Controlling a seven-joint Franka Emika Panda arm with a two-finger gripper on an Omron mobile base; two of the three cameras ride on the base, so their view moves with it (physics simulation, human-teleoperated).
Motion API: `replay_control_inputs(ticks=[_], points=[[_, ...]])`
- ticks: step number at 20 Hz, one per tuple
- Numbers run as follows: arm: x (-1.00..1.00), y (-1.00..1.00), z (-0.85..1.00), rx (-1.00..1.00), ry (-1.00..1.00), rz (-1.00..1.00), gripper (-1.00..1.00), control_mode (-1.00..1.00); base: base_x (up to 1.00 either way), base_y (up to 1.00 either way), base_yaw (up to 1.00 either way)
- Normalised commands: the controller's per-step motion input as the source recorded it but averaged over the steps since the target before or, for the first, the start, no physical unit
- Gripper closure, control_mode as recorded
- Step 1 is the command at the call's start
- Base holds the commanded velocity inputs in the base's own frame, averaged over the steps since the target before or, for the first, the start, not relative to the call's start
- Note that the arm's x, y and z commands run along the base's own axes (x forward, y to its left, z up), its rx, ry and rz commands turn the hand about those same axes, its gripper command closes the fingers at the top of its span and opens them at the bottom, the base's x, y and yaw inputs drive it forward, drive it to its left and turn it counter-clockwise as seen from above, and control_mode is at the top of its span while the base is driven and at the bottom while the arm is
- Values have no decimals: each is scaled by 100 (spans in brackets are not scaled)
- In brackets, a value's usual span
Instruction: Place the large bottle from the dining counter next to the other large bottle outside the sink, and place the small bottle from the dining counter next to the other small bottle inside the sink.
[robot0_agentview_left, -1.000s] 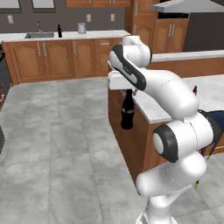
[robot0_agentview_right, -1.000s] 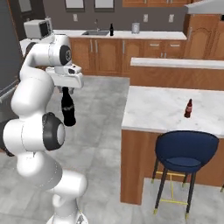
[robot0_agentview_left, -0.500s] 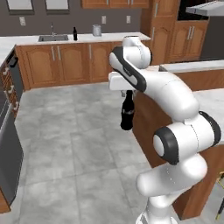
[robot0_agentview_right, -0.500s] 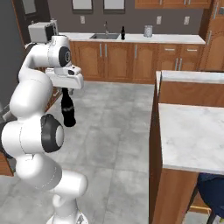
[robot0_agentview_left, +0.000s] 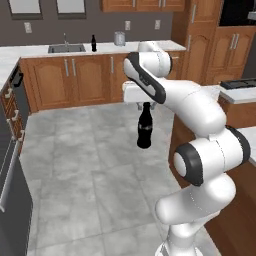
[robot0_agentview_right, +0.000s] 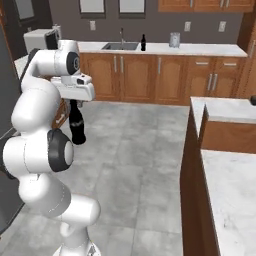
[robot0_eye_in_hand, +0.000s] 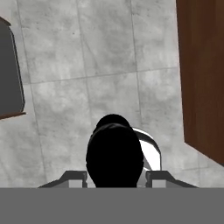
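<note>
Black large bottle (robot0_agentview_left: 144, 128) is hanging by its neck from the clamped gripper (robot0_agentview_left: 144, 102) over the floor; jolts while driving risk it slipping.

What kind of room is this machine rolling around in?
A home kitchen, rendered rather than real: a sink with a curved tap is set in a marble worktop over wooden cabinets, and a bottle stands beside it.

The far tabletop (robot0_agentview_left: 150, 47) carries a dark bottle (robot0_agentview_left: 93, 43) just right of the sink (robot0_agentview_left: 66, 48). A grey canister (robot0_agentview_left: 119, 38) stands further right.
</note>
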Motion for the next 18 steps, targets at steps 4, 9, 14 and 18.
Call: replay_control_inputs(ticks=[4, 9, 14, 18], points=[[0, 0, 0, 0, 0, 0, 100, 100, 100, 18, -1], [0, 0, 0, 0, 0, 0, 100, 100, 100, 22, 0], [0, 0, 0, 0, 0, 0, 100, 100, 100, 20, 0], [0, 0, 0, 0, 0, 0, 100, 100, 100, 10, -1]])
